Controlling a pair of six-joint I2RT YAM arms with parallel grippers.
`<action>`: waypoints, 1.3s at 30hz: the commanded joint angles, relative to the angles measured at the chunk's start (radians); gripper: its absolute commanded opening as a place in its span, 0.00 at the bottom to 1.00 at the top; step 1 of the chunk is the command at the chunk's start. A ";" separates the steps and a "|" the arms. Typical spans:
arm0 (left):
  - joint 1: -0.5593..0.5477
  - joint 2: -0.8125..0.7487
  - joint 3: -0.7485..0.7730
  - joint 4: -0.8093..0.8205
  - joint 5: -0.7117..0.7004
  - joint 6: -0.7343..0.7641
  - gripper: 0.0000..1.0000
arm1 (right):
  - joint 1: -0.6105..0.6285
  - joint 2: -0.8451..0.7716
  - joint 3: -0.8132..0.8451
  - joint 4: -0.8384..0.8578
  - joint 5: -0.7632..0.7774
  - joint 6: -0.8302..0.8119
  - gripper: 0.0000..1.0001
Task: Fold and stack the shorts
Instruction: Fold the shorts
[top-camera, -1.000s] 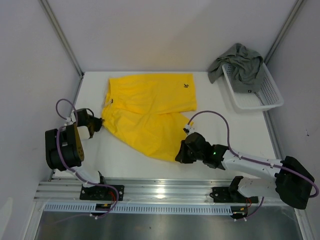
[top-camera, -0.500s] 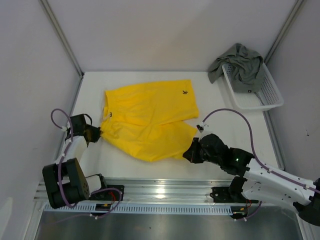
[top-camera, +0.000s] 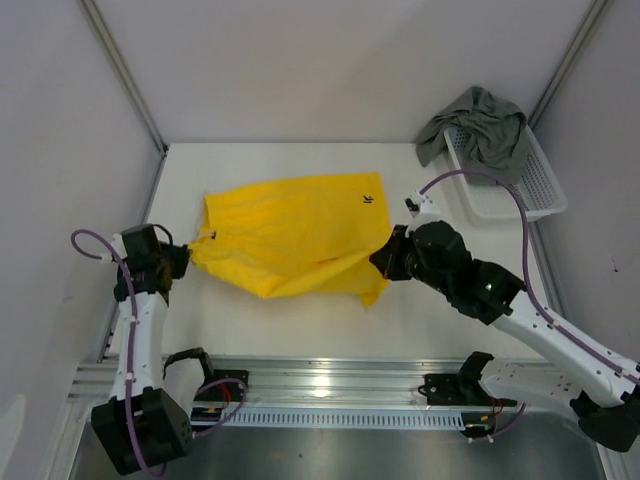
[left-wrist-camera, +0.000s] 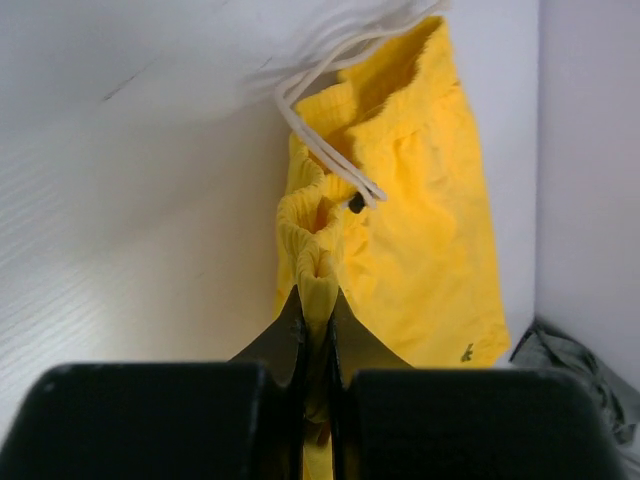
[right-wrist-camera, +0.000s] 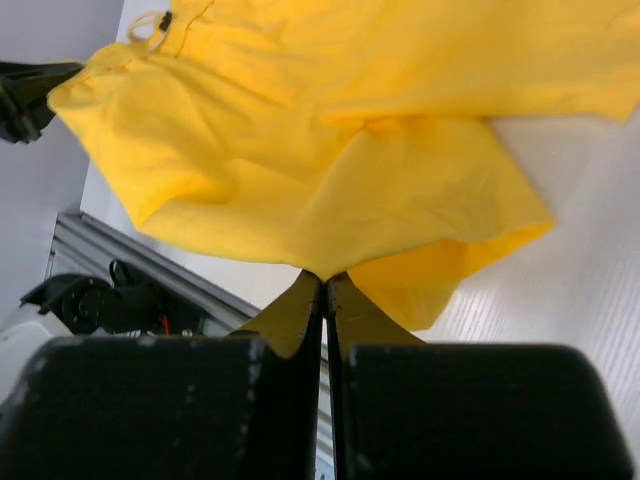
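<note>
Pinching the yellow shorts (top-camera: 290, 225) tight at both ends: left hand (top-camera: 187, 257) on the left edge, right hand (top-camera: 384, 263) on the right.

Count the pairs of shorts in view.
2. Yellow shorts, held between the left gripper and right gripper; grey-green shorts, draped over the white mesh basket, far right. More may lie under them.

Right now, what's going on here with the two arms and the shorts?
Both arms are handling the yellow shorts. The left gripper is shut on the waistband end and the right gripper on the leg end, with the cloth stretched between them, apparently mid-fold. The grey-green shorts lie crumpled over the rim of the white basket, not yet folded.
</note>
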 joint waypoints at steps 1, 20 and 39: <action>0.005 0.038 0.120 -0.027 -0.022 -0.072 0.00 | -0.096 0.043 0.094 0.042 -0.051 -0.104 0.00; 0.004 0.500 0.484 0.045 -0.013 -0.279 0.00 | -0.470 0.514 0.439 0.182 -0.551 -0.174 0.00; -0.002 0.819 0.690 0.236 0.101 -0.383 0.00 | -0.607 1.025 0.855 0.254 -0.708 -0.108 0.00</action>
